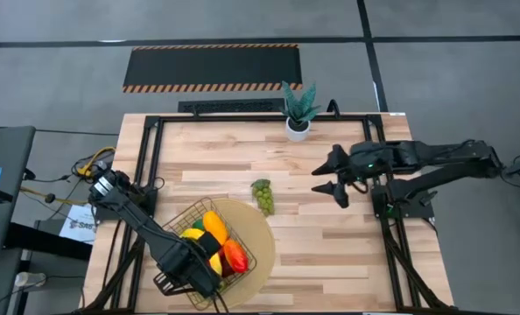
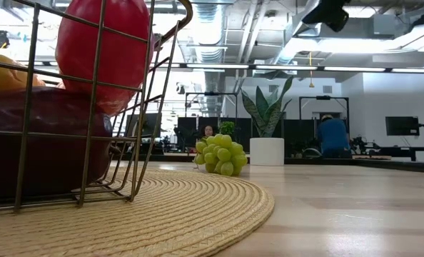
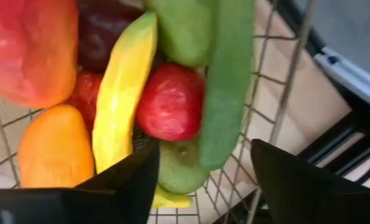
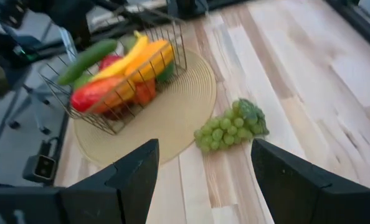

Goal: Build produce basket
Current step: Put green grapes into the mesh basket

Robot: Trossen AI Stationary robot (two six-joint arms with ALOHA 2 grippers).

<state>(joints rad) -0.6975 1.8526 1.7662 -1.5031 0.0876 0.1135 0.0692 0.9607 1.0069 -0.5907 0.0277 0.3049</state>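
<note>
The golden wire basket (image 1: 176, 216) sits on the round tan mat (image 1: 262, 234) at the near left. It holds a yellow banana (image 3: 119, 99), green cucumber (image 3: 230, 81), red apple (image 3: 170, 102), orange (image 3: 53, 148) and red-orange mango (image 3: 29, 46). My left gripper (image 3: 205, 149) hovers open over the basket's near side (image 1: 206, 278), one finger on either side of the cucumber's end. Green grapes (image 1: 263, 197) lie on the bare wood just beyond the mat. My right gripper (image 1: 316, 179) is open and raised right of the grapes (image 4: 230, 127).
A spiky green plant in a white pot (image 1: 298, 112) stands at the far edge, behind the grapes. Black frame rails (image 1: 151, 166) run along the table's left and right sides. Bare wood lies between the mat and the right arm's base.
</note>
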